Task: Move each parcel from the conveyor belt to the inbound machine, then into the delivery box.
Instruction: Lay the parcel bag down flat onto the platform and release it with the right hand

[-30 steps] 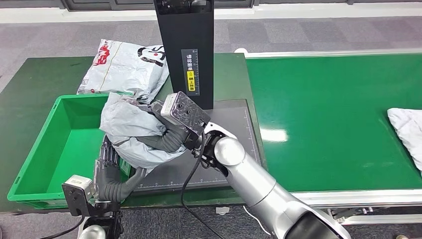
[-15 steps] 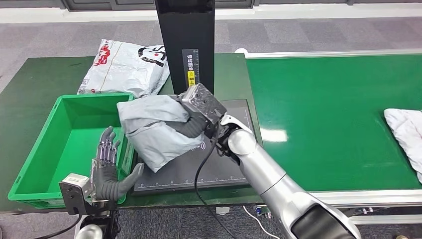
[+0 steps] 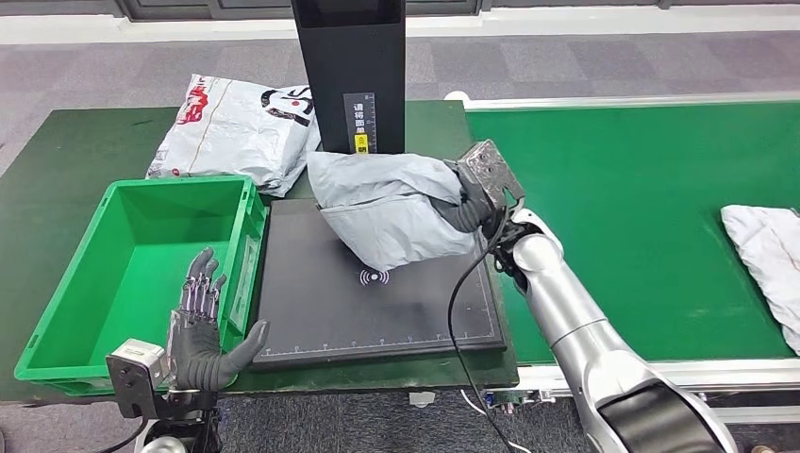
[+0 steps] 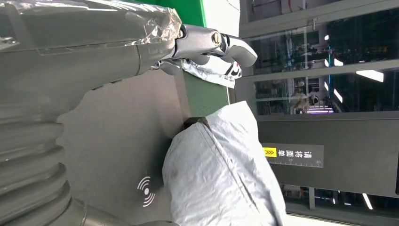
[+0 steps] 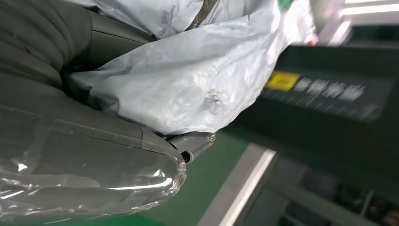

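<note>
— Dark green tabletop (image 3: 66,170), black scanner pad (image 3: 377,311) below the inbound machine's post (image 3: 351,75). Where's the parcel?

— Grey poly-bag parcel (image 3: 391,212) hangs over the pad's far edge, right hand (image 3: 462,203) clutching its bunched end; left hand (image 3: 203,326) spread, holding nothing, by the green delivery box (image 3: 57,311).

— Handling?

— Looks light, soft and slick; I'd grip a gathered fold, not the smooth face.

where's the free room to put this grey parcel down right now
The green bin beside the left hand shows a bare floor. The near half of the black scan pad, below the grey parcel that the right hand grips, is bare. The belt is bare up to the white parcel. It is crowded behind the bin, where the printed parcel lies beside the scanner post.
</note>
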